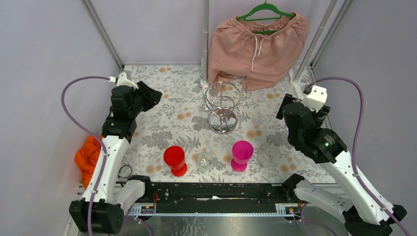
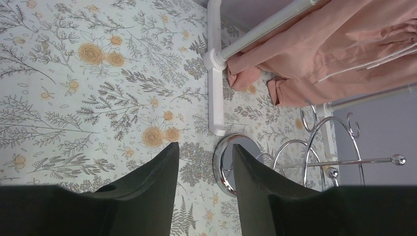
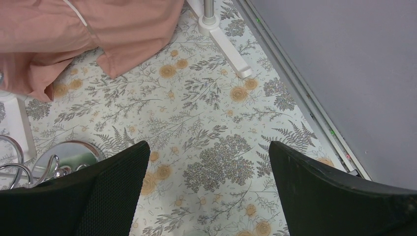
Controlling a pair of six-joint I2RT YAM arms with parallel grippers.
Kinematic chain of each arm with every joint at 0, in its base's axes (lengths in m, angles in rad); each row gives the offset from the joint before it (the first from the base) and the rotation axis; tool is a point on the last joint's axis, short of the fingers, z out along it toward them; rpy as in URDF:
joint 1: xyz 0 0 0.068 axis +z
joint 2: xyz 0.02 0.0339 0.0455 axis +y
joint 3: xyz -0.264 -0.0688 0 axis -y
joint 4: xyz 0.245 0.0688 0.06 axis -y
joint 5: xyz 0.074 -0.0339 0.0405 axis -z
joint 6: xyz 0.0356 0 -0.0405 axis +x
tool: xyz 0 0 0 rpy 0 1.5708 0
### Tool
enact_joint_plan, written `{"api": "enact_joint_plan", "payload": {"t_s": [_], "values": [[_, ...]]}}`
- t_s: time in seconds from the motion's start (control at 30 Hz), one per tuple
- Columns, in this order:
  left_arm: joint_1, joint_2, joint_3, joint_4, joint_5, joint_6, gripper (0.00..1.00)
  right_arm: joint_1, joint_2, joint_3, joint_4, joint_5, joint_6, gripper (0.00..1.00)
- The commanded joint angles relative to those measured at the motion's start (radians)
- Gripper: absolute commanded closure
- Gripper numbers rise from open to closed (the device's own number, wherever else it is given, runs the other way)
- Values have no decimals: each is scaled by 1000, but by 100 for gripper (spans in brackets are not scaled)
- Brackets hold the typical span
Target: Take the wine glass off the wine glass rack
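The chrome wine glass rack [image 1: 222,105] stands mid-table, with a round base, a post and a wire ring. I see no glass hanging on it. A red wine glass [image 1: 175,160], a clear one [image 1: 204,160] and a pink one [image 1: 241,155] stand on the table near the front. My left gripper [image 1: 150,96] is open and empty, left of the rack; its wrist view shows the rack base [image 2: 222,164] just past the fingers. My right gripper [image 1: 284,109] is wide open and empty, right of the rack, whose base [image 3: 69,155] shows in its view.
Pink shorts [image 1: 258,44] hang on a green hanger [image 1: 265,11] behind the rack, on a grey pole [image 1: 205,44] with a white foot [image 2: 215,73]. An orange cloth [image 1: 87,155] lies off the table's left edge. Grey walls close in both sides.
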Motion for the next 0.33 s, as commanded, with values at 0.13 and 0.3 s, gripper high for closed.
{"api": "enact_joint_plan", "payload": {"t_s": [0.13, 0.3], "values": [[15, -19, -1, 65, 41, -3, 48, 3, -4, 26, -4, 61, 32, 0], [17, -24, 2, 56, 36, 3, 47, 2, 26, 43, -41, 73, 45, 0]]}}
